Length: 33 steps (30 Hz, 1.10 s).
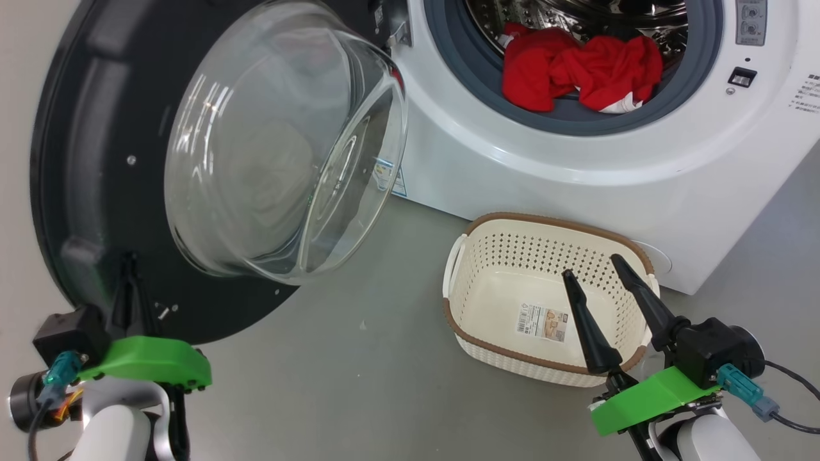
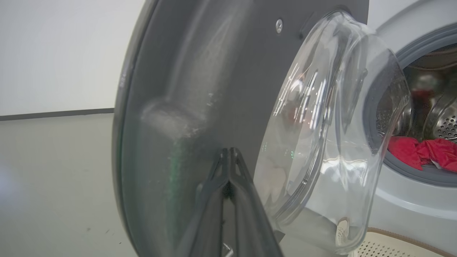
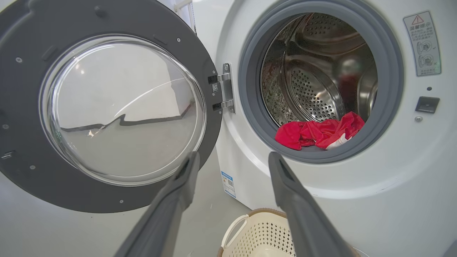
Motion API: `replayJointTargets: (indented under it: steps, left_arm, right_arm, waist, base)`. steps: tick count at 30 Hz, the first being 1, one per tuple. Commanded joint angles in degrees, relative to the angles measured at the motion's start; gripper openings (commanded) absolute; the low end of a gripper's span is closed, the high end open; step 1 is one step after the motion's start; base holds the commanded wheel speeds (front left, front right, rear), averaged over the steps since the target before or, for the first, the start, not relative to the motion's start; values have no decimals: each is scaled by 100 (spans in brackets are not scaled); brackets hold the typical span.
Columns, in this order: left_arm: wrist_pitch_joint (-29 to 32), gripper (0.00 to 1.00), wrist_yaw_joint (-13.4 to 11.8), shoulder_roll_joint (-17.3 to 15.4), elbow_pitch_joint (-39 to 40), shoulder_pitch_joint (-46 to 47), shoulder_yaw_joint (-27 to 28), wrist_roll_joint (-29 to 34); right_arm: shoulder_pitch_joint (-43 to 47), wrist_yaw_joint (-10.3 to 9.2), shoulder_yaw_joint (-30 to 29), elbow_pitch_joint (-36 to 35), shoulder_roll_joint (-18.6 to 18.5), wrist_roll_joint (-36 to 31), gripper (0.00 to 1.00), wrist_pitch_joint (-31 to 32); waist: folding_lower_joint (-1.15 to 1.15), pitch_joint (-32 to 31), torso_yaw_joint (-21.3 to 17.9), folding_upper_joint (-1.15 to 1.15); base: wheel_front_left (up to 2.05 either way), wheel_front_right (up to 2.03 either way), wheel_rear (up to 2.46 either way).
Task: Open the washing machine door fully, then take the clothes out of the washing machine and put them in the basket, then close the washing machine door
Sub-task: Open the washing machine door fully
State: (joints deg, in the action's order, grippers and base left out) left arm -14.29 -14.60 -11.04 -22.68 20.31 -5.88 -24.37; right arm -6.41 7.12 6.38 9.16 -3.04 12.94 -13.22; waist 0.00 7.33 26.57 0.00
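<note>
The washing machine door point(image 1: 96, 166) stands swung wide to the left, its clear glass bowl point(image 1: 282, 141) bulging toward me. My left gripper point(image 1: 130, 262) is shut, its tips against the door's dark inner face near the lower edge; in the left wrist view the tips point(image 2: 229, 151) meet on the door point(image 2: 200, 89). Red clothes point(image 1: 580, 70) lie at the front of the drum of the washing machine point(image 1: 576, 160), on the grey ring. The cream basket point(image 1: 474, 230) sits empty on the floor below the opening. My right gripper point(image 1: 592, 266) hangs open over the basket's right side, holding nothing.
Grey floor point(image 1: 359, 358) spreads between the door and the basket. A pale wall point(image 2: 64, 53) lies beyond the door. The door hinge point(image 3: 223, 91) sits on the machine's left side, a latch slot point(image 3: 426, 104) on its right. A blue sticker point(image 3: 228, 184) marks the front.
</note>
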Motion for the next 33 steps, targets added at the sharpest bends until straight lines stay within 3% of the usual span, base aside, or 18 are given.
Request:
replayJointTargets:
  steps: [1,16,33]
  left_arm:
    - [-46,0,-27,-281,29,238,307,1]
    - [-70,0,177,-230,-189,322,1015,134]
    - [-71,0,663,-200,-750,586,1657,396]
  right_arm:
    - [-165,36,142,-178,16,-67,100,13]
    - [-229,36,80,-354,16,-176,100,83]
    - [-254,36,3,-449,16,-233,100,163]
  waist:
    - [0,10,-10,0]
    - [0,27,-85,0]
    - [0,75,-254,0]
  base:
    - [0,0,0]
    - [0,0,0]
    - [0,0,0]
